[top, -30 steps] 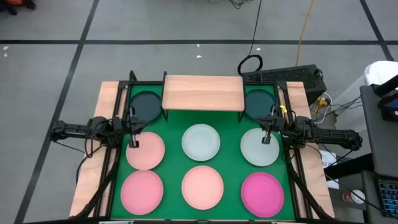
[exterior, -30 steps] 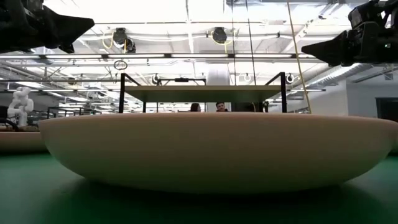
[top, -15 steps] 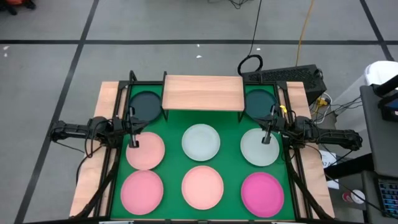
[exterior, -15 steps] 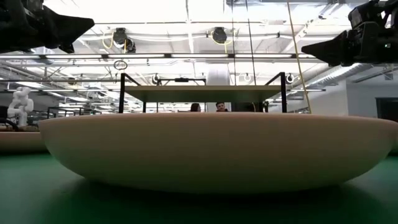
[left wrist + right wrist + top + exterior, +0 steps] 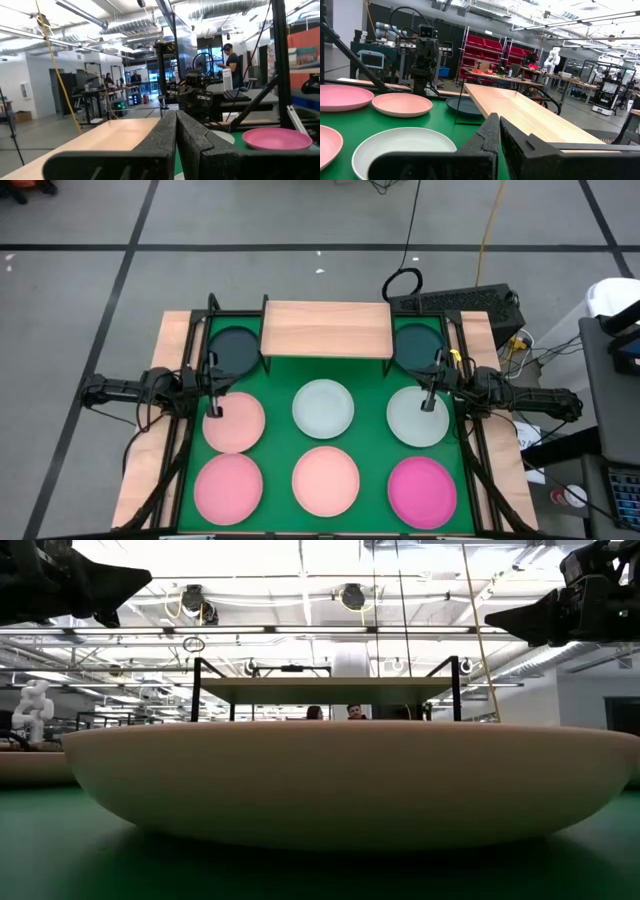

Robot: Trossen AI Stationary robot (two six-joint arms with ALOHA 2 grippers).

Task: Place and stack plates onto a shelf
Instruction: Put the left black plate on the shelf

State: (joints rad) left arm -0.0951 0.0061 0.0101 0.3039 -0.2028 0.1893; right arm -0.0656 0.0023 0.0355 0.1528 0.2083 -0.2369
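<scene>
The shelf (image 5: 326, 328), a light-wood board on thin black legs, stands at the far middle of the green table top (image 5: 372, 442). Flat on the green lie two dark teal plates (image 5: 232, 350) (image 5: 418, 343) beside the shelf, two pale mint plates (image 5: 323, 408) (image 5: 417, 417), three pink or peach plates (image 5: 234, 421) (image 5: 228, 487) (image 5: 325, 480) and one magenta plate (image 5: 422, 491). My left gripper (image 5: 213, 408) hangs shut above the far left pink plate. My right gripper (image 5: 428, 402) hangs shut above the right mint plate. In both wrist views the fingers (image 5: 175, 125) (image 5: 499, 130) lie together with nothing between them.
Black frame rails (image 5: 186, 380) run along both sides of the table, over wooden side boards (image 5: 160, 380). A dark case with cables (image 5: 470, 305) lies on the floor behind the right far corner. In the low view the near peach plate (image 5: 350, 780) fills the foreground in front of the shelf (image 5: 325, 690).
</scene>
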